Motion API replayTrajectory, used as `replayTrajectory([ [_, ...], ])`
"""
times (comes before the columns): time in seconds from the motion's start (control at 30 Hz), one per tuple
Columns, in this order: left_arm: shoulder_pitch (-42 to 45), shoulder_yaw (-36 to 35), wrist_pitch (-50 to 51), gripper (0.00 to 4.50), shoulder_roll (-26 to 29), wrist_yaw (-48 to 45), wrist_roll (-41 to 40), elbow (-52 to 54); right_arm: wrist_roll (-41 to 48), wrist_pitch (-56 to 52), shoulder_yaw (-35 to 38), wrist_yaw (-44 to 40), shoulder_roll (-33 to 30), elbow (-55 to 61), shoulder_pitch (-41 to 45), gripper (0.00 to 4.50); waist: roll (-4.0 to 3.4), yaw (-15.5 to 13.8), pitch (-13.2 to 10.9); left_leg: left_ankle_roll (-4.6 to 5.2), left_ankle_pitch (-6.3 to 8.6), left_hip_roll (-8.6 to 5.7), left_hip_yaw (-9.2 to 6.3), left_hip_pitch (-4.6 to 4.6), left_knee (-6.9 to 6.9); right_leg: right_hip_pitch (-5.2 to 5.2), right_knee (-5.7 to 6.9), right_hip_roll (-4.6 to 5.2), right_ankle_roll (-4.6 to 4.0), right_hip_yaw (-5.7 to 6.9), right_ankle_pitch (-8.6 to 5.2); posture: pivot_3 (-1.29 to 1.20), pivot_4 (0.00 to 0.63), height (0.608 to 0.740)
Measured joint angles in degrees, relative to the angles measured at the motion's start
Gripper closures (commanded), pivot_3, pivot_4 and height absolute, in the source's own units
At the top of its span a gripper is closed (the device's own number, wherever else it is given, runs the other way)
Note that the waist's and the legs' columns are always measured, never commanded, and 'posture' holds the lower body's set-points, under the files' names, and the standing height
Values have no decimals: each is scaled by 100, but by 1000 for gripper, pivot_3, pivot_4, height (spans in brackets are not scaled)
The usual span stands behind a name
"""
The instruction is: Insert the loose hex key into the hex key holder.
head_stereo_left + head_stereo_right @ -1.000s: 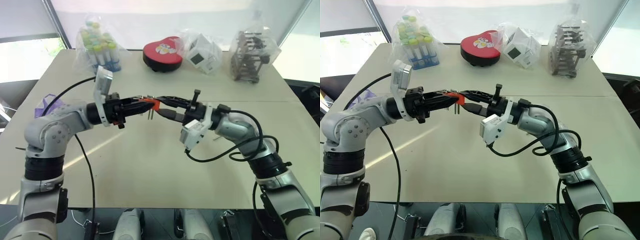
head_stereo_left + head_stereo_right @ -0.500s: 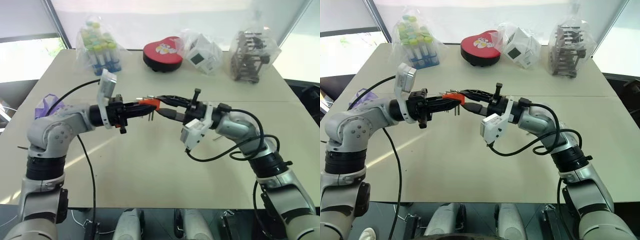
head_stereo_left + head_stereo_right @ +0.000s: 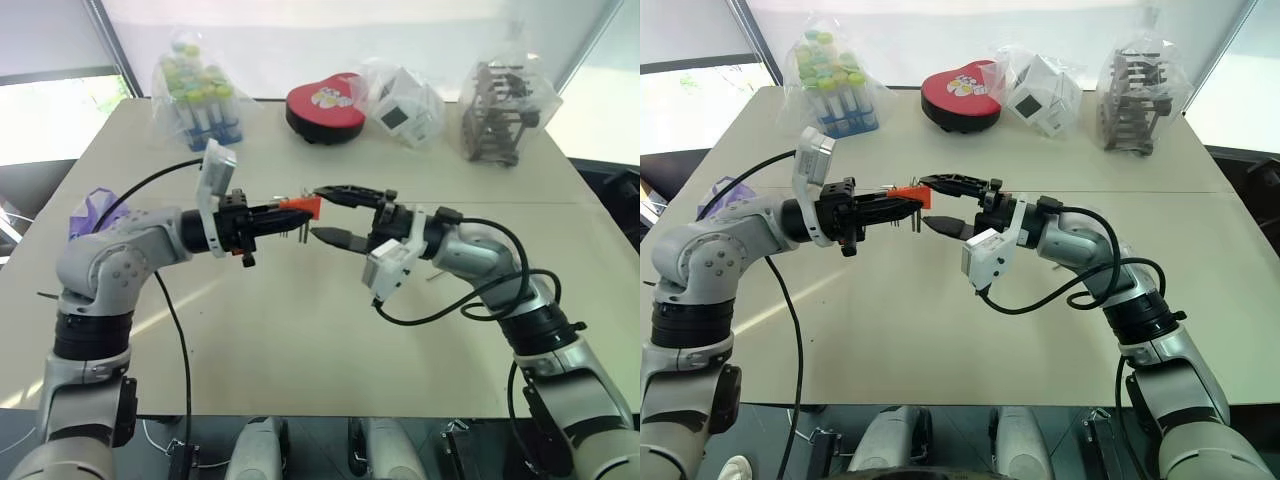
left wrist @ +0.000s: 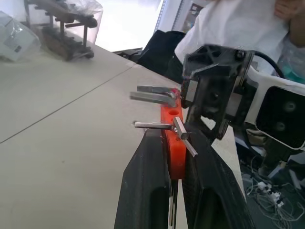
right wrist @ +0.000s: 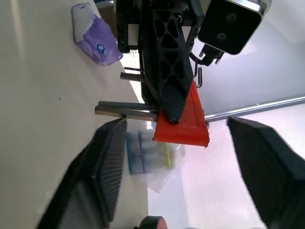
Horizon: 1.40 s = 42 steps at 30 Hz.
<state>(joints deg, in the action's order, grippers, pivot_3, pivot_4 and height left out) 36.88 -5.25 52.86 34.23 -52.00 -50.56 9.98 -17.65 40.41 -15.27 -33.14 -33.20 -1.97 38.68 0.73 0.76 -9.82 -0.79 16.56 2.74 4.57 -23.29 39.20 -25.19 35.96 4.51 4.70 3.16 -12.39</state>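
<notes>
Holder clamped on my left, right jaws wide, both above the table (image 3: pixel 300 330).

From my seat, the left gripper (image 3: pixel 283 211) is pinched tight on the orange hex key holder (image 3: pixel 301 207), held level over mid-table (several keys stick out of it). One thin key (image 4: pixel 183 136) sits crosswise in the block; I can't tell if it's the loose one. The right gripper (image 3: pixel 322 212) faces it, fingers spread wide, holding nothing, just beside the block.
</notes>
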Motion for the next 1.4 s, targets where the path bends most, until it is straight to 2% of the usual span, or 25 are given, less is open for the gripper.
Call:
replayTrajectory([
  [0.2,-28,7,-156,4500,-111,111,152,29,74,-114,1,-139,-105,-61,-97,494,0,-15,0,0,0,-1,0,0,2,3,-1,1,0,0,0,0,150,740],
  [0.33,-243,88,-511,4500,-140,254,488,222,694,-1518,235,-567,-225,-20,-663,494,0,-19,0,1,0,-1,0,0,2,5,-2,2,0,0,0,0,150,740],
  [0.5,-430,287,-981,4500,-363,477,907,380,1920,-5040,1067,-879,-305,932,-1310,494,0,-32,0,2,1,-1,-2,0,4,5,1,3,-1,1,1,0,150,740],
  [0.6,-483,397,-1244,4500,-566,619,1146,383,2686,-8092,1706,-670,-356,2003,-1561,494,0,-56,1,3,2,-1,-4,-1,4,5,2,3,-2,2,1,0,150,740],
  [0.67,-483,473,-1363,4500,-715,693,1267,384,3048,-9784,2096,-469,-319,2482,-1554,494,0,-65,2,6,3,-2,-3,0,4,5,2,4,-3,1,0,0,150,740],
  [0.7,-482,505,-1440,4500,-777,713,1332,359,3145,-10640,2378,-259,-75,2711,-1443,494,0,-56,2,6,3,-1,-5,0,4,4,3,2,-3,2,1,0,150,740],
  [0.83,-444,703,-1648,4500,-1006,689,1517,222,3040,-12662,2896,546,472,3114,-902,494,-4,-38,4,8,4,-2,-5,-3,2,0,5,2,-3,2,0,0,150,740],
  [0.93,-327,804,-1747,4500,-1072,562,1594,-19,2743,-13199,3218,1342,935,3113,-758,494,-4,-44,4,8,4,-4,-6,-7,2,-3,3,2,-3,2,0,0,150,740],
  [1.13,-176,929,-1861,4500,-1213,321,1702,-307,2406,-13251,3249,2400,1308,3101,-945,494,-4,-20,3,12,6,-6,-4,-11,2,-6,0,3,-1,1,1,0,150,740],
  [1.27,-24,1049,-1971,4500,-1328,194,1763,-463,2280,-13252,3193,2854,1446,3100,-953,494,-5,-13,4,12,6,-6,-5,-11,2,-7,2,2,-1,1,1,0,150,740],
  [1.4,5,1119,-2080,4500,-1396,121,1884,-629,2234,-13252,3279,3176,1853,3015,-935,494,-5,-2,4,12,7,-5,-7,-10,-1,-8,2,0,-1,1,1,0,150,740],
])
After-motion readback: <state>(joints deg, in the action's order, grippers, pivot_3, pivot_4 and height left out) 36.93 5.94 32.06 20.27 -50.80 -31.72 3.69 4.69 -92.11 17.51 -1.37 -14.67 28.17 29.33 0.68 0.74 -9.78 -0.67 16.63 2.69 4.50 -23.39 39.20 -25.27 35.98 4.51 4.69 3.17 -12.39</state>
